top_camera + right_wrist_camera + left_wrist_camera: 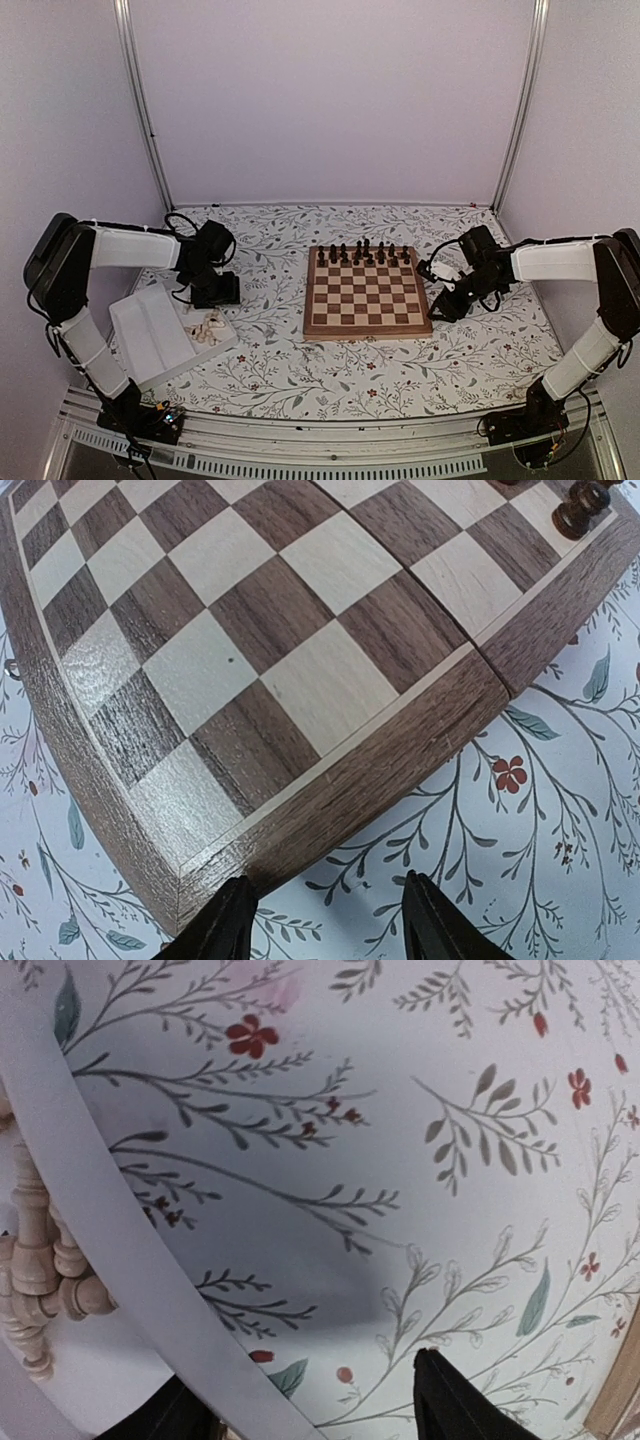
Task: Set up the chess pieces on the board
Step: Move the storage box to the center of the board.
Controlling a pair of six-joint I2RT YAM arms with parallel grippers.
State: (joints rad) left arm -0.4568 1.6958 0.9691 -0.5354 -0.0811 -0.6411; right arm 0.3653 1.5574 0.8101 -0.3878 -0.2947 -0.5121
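The board [367, 296] lies mid-table, with dark chessmen [362, 254] lined along its two far rows. Several pale chess pieces [208, 330] lie heaped at the right end of a white tray [150, 340]. In the left wrist view they [35, 1260] show at the left edge, behind the tray's rim [100, 1230]. My left gripper [220, 296] [310, 1410] hangs open astride the tray's rim, with the rim between its fingers. My right gripper [441, 306] [330, 925] stands open and empty beside the board's right near corner [230, 850].
A flower-patterned cloth [300, 375] covers the table. One dark chessman [580, 505] shows at the top right of the right wrist view. Metal frame posts [145, 110] and pale walls enclose the back and sides.
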